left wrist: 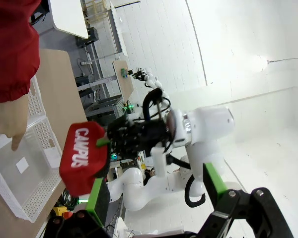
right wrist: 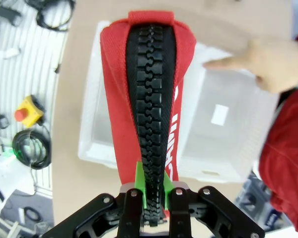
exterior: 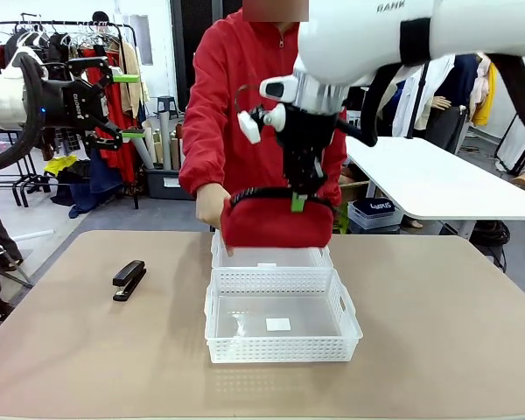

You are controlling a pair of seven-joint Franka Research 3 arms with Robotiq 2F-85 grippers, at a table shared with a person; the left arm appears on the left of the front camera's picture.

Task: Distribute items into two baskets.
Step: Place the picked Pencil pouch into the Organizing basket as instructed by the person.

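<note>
The jaws of the right gripper [exterior: 297, 203] are closed on the black zipper edge of the red zippered pouch [exterior: 276, 226]. The pouch hangs over the larger basket and hides the smaller one's far side. The person's hand [exterior: 212, 206] is just beside the pouch, one finger pointing down. The larger basket [exterior: 280, 348] touches the smaller one on the near side. The black stapler [exterior: 129, 279] lies on the tabletop [exterior: 437, 332], left of both. The left gripper [exterior: 127, 107] hovers high, with its jaws apart and nothing between them.

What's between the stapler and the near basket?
Nothing: bare table between stapler and near basket, seen in the front view.
</note>
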